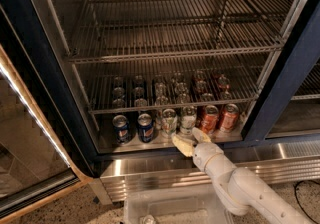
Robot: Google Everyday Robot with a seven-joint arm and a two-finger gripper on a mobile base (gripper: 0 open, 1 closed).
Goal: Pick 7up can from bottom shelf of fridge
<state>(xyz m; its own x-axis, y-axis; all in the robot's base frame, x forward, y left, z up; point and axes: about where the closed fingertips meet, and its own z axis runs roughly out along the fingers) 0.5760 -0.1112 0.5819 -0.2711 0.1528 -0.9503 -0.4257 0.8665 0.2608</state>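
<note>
The fridge (282,80) has a dark blue frame and its door stands open. Two pale white-and-green 7up cans (169,120) stand side by side at the front of the bottom shelf (107,144), with more cans in rows behind them. Blue cans (145,126) stand to their left and orange-red cans (209,118) to their right. My gripper (192,139) is at the shelf's front edge, just below and in front of the right 7up can (188,117). It is open and empty, with one finger (182,144) at lower left and the other at upper right.
Empty grey wire racks (175,53) span the fridge above the cans. The glass door (30,158) hangs open at the left. A ribbed steel base (150,170) runs below the shelf. A pale bin (165,210) sits at the bottom, and a cable (305,193) lies at the right.
</note>
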